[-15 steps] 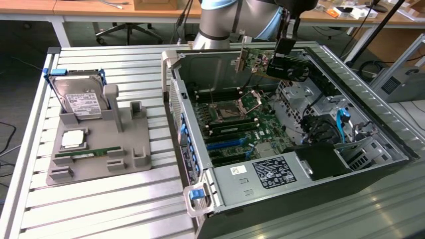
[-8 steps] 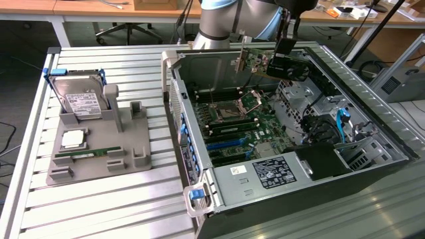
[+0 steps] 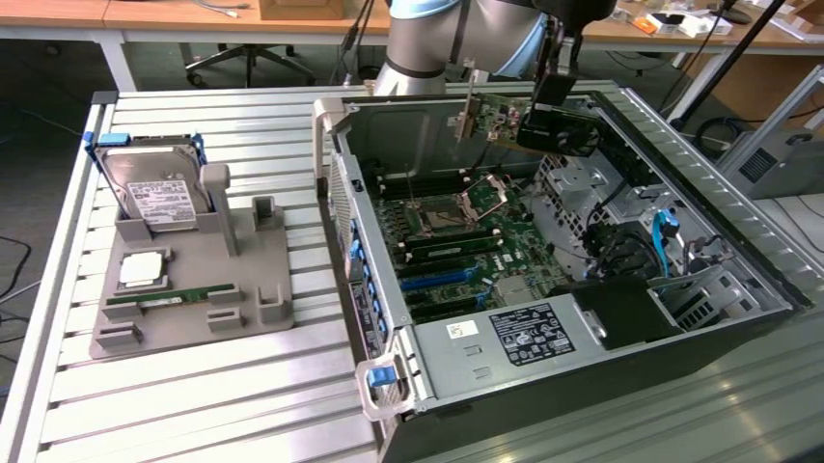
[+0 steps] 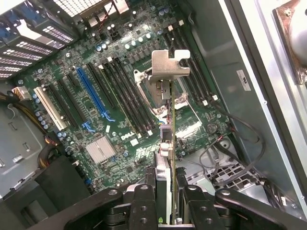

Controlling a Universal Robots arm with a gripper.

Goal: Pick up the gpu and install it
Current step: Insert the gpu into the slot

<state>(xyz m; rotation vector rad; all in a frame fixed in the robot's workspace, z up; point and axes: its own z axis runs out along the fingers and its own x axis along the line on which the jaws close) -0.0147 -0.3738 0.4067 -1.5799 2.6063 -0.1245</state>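
Toward the left edge of the slatted metal worktop [image 3: 193, 405] in the exterior view, a grey plastic holder [image 3: 258, 289] carries a silver hard drive with a white label [image 3: 161, 198] standing on end and a narrow green RAM stick [image 3: 174, 294] lying flat. To its right lies the open dark metal computer case [image 3: 721, 241], its green motherboard [image 3: 451, 241] facing up. Over the case's far end, near the worktop's back edge, my tool [image 3: 531, 125] is clamped on the gpu [image 3: 496, 121], a thin dark card with a silver metal end bracket, held on edge above the board and clear of its slots.
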